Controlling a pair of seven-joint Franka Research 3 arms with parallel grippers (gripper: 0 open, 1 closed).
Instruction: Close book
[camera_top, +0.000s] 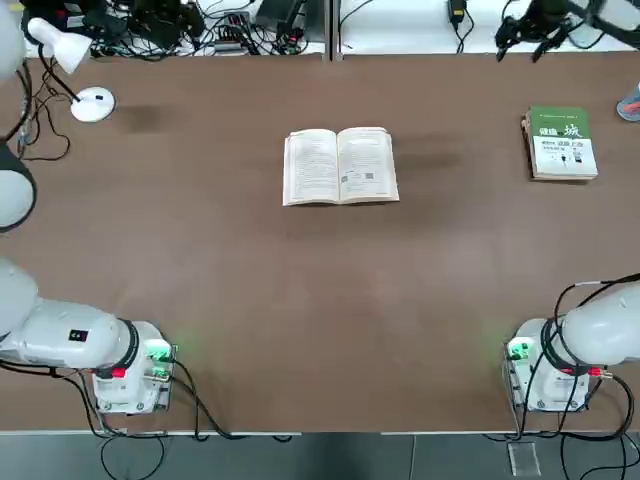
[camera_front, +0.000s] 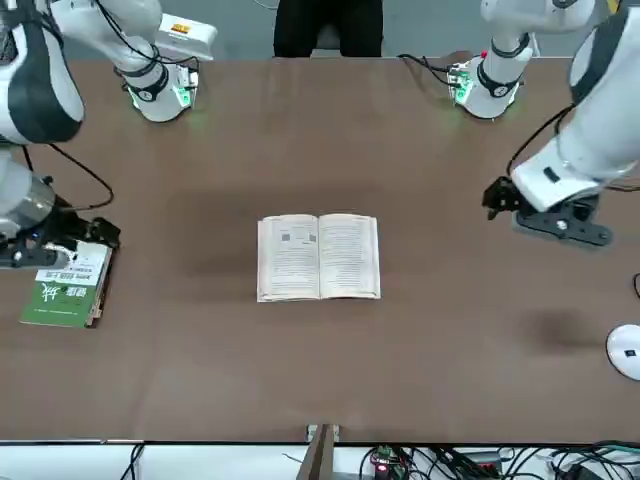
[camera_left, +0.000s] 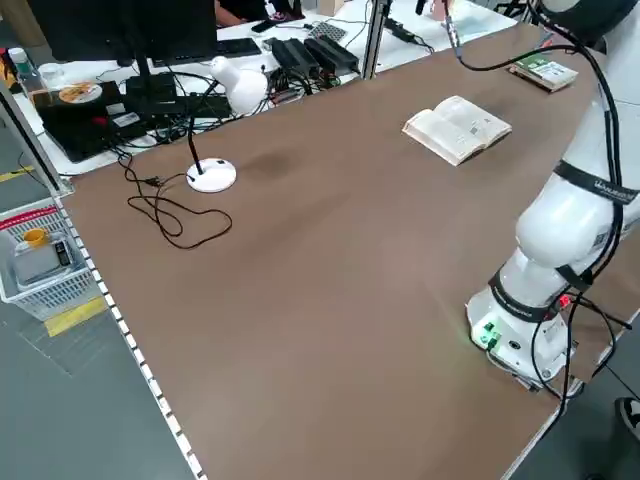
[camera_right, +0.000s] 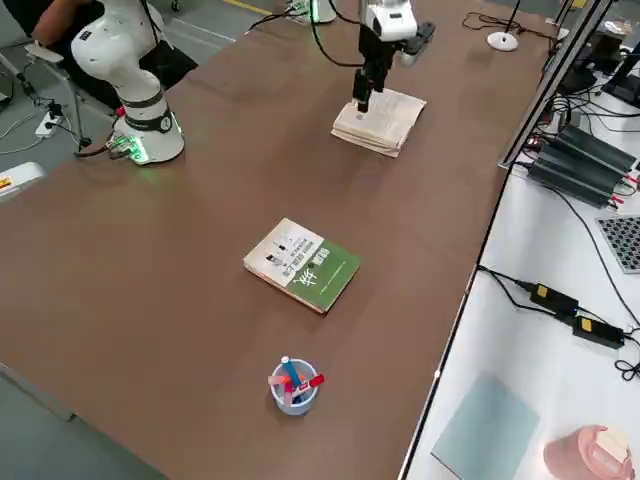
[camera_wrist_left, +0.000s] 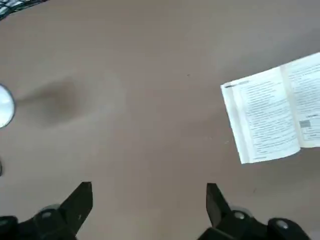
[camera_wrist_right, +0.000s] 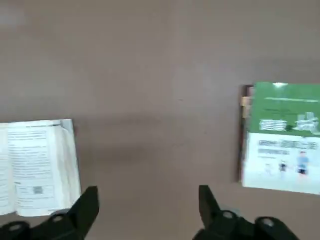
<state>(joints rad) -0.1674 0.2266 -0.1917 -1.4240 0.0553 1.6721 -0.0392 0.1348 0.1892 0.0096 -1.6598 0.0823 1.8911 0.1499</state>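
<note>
The book (camera_top: 341, 166) is lying open, pages up, mid-table. The wrist views are showing the jaws: left gripper (camera_wrist_left: 148, 200) and right gripper (camera_wrist_right: 147, 200) both hanging spread wide, holding nothing (overhead they are cut off). The green-and-white book (camera_wrist_right: 281, 137) is sitting well apart.

We can make out very little lettering. The green-and-white book (camera_top: 561, 142), at the upper right of the top view, carries white Chinese characters on its green band and smaller dark lines on the white half below; they show but we cannot read them with confidence. The open book (camera_top: 341, 165) in the upper middle of that view shows dense printed lines on both cream pages, with a small grey figure on the right-hand page, all too fine to read.
</note>
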